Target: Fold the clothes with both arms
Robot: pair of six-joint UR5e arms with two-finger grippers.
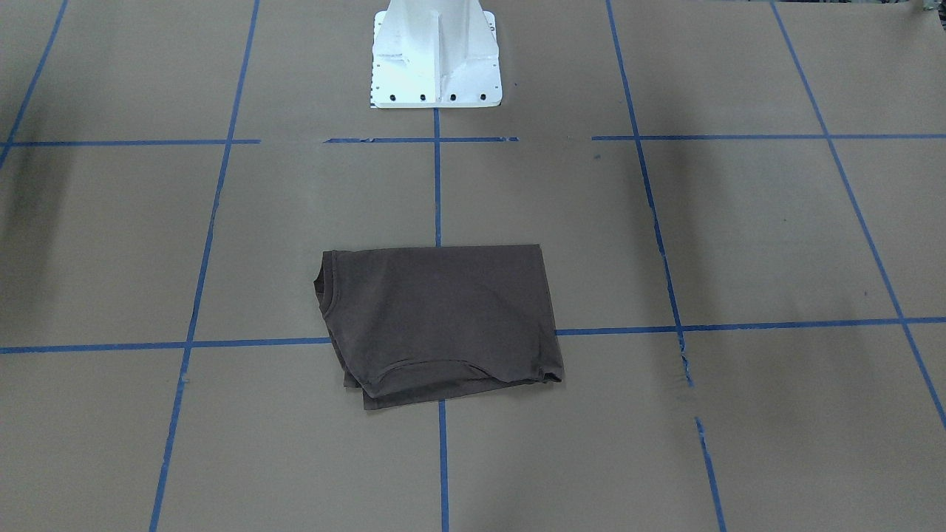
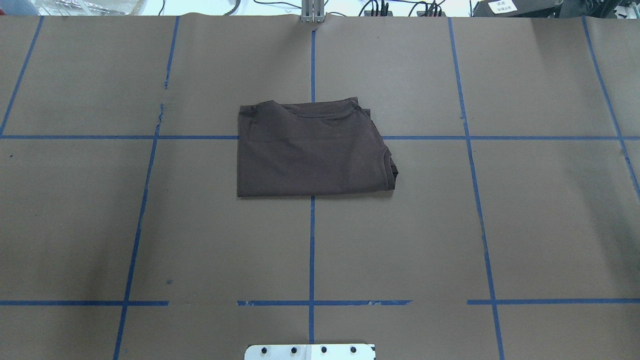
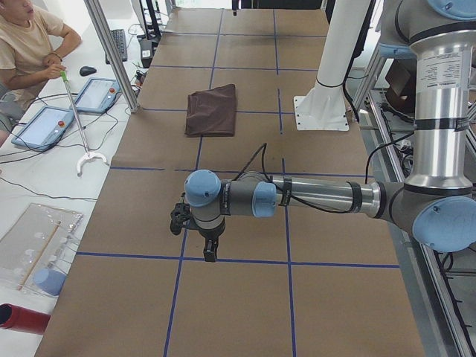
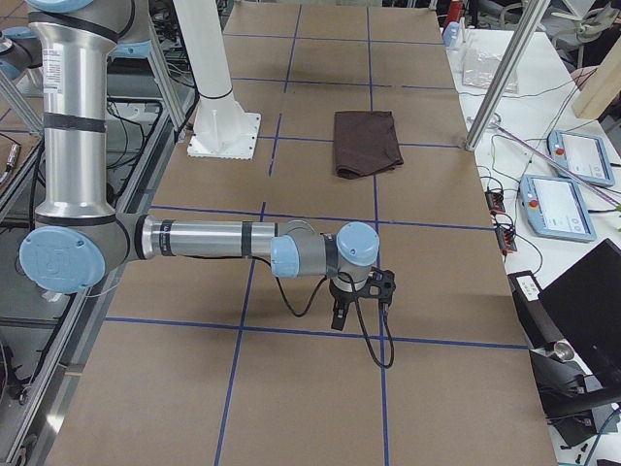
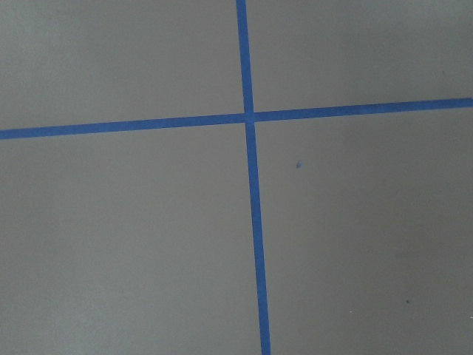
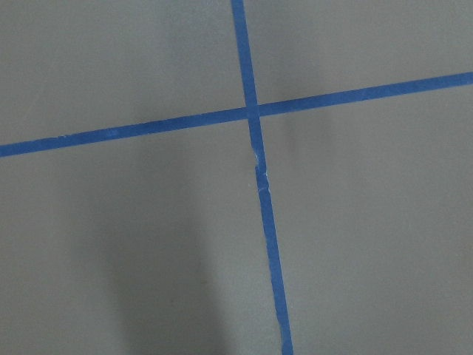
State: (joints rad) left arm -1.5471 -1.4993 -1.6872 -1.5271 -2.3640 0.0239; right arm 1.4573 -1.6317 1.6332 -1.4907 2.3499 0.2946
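Silver-tubed, blue-capped left arm (image 3: 320,195) holds its black two-finger left gripper (image 3: 210,251) above the brown paper table (image 2: 200,240) taped in blue squares; the right gripper (image 4: 337,318) likewise. How far either is open cannot be told. Well apart, between them, lies the dark brown T-shirt (image 2: 310,150), folded into a soft flat rectangle.

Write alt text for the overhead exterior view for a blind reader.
A dark brown T-shirt, folded into a rough rectangle, lies flat near the middle of a brown table marked with blue tape lines. The edge of a white pedestal base shows at the bottom.
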